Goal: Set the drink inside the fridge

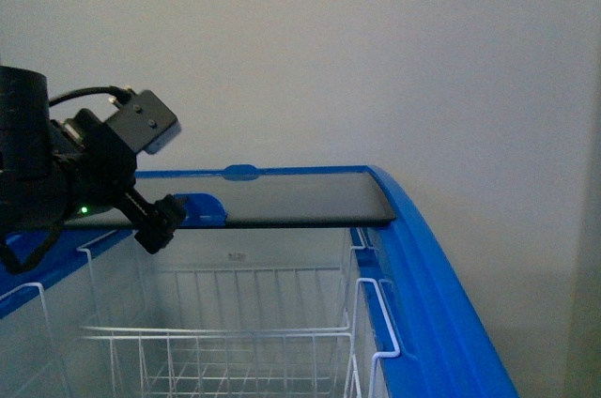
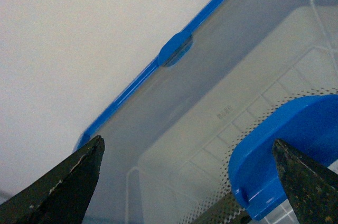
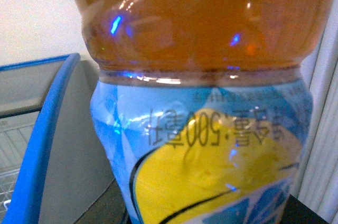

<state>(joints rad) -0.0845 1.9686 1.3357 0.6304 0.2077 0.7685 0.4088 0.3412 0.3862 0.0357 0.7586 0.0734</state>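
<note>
White wall (image 1: 376, 60) behind, our left hand (image 1: 158, 225) gapes empty astride the lid handle (image 2: 288, 150); we should clear the fridge rim (image 1: 441, 276) with the drink (image 3: 200, 49) beside it, held in the right hand's grip.

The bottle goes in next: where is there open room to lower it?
Free for the drink: the opening before the glass lid, bordered by the blue right rim, the wire basket below bare as far as shown. Crowded at left, where the left gripper sits by the lid's blue handle.
</note>
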